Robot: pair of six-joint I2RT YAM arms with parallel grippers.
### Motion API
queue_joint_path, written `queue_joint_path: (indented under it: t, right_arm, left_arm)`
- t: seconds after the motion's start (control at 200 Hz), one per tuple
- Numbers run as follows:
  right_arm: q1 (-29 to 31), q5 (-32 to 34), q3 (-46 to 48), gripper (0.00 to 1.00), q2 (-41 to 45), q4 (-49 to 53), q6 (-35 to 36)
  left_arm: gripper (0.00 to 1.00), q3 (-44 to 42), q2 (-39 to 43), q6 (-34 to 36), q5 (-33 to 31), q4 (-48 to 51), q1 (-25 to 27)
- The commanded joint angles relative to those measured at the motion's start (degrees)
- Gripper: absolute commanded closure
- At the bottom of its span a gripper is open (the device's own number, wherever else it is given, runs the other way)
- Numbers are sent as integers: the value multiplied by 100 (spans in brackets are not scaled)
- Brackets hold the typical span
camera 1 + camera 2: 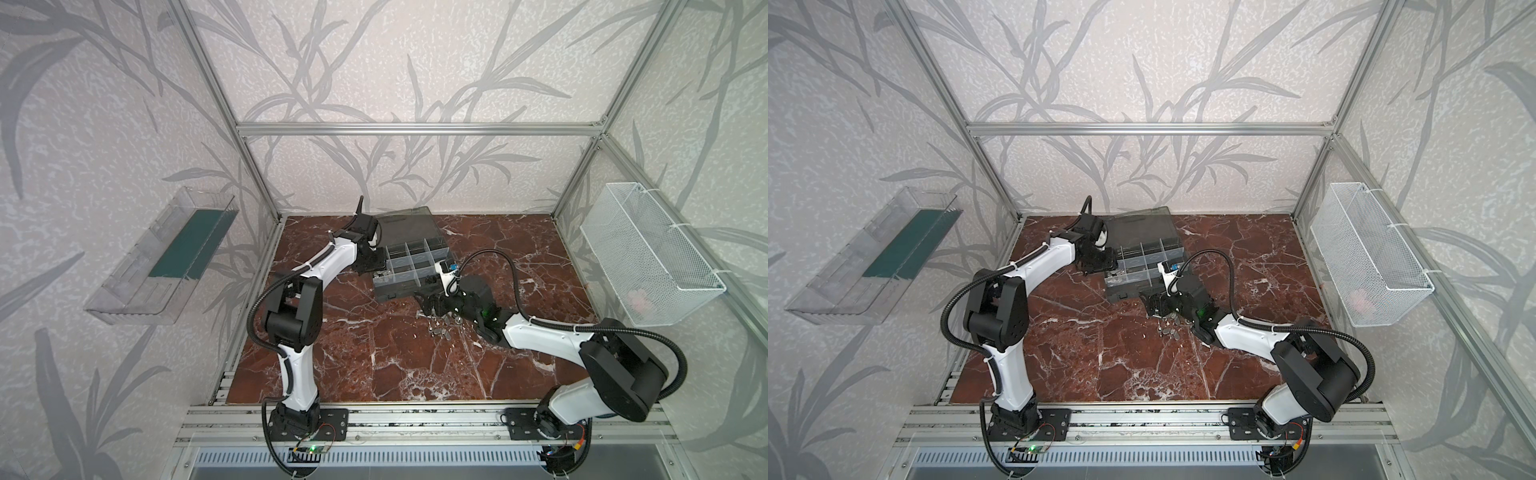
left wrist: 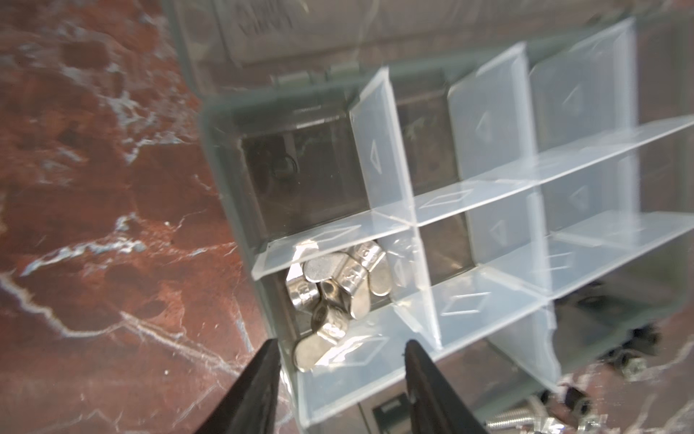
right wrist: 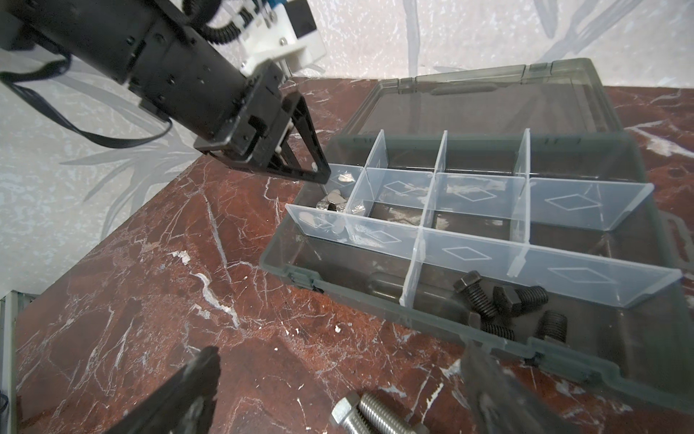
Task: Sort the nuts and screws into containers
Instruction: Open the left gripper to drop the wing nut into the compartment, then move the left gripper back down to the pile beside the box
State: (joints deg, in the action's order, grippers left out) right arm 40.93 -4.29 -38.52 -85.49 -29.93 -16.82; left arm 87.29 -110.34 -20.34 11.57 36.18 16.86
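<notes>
Partway: wing nuts (image 2: 334,289) sat in 1 organizer case (image 3: 375,300) compartment, black bolts (image 3: 503,300) in another. Left end effector (image 2: 341,344) hovered part-open, empty, above the wing nuts. Right end effector (image 3: 341,351) gaped wide, empty, over silver bolts (image 3: 360,413) loose on bench (image 3: 150,282).

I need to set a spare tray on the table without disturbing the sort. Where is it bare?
Bare marble lies in front of the organizer case, between the two arm bases, and again far right, between the case and the wire basket. Crowded: the loose fasteners by the right gripper, and the case's left edge, where the left gripper hovers.
</notes>
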Motion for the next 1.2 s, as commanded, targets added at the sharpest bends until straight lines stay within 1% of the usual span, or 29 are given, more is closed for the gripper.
queue_joint_path:
  t: [0.0,0.19,0.27,0.34,0.465,0.565,0.635,0.805,0.9,1.01,1.195]
  right_arm:
    - [-6,195,-177,1,32,92,11]
    - [-1,424,-156,1,102,189,18]
    - [-6,533,-114,1,169,198,51]
    - [-6,699,-82,1,255,233,94]
    - [-23,1081,21,1,429,276,135]
    - [-92,1434,89,1,543,375,93]
    - [-235,1577,125,1,579,471,-48]
    - [-792,1366,341,1,646,504,-725]
    - [-1057,1296,454,1,666,493,-984]
    - [-1235,1236,551,1,657,441,-1236]
    - [-1319,1203,625,1,622,374,-1374]
  left_arm:
    - [39,-188,499,176,-84,-177,60]
    - [18,-408,820,318,-103,-472,267]
    - [13,-406,907,337,-120,-438,394]
    - [12,-401,1010,273,-133,-342,531]
    - [11,-436,1260,78,-207,-87,782]
    - [11,-656,1522,-237,-31,-19,886]
    - [11,-959,1723,-409,87,-49,981]
    - [13,-1732,2069,-758,164,-226,1457]
    - [15,-2093,2129,-958,82,-364,1748]
    - [19,-2508,2130,-1293,86,-764,2054]
    - [23,-2438,1642,-1552,87,-1033,2712]
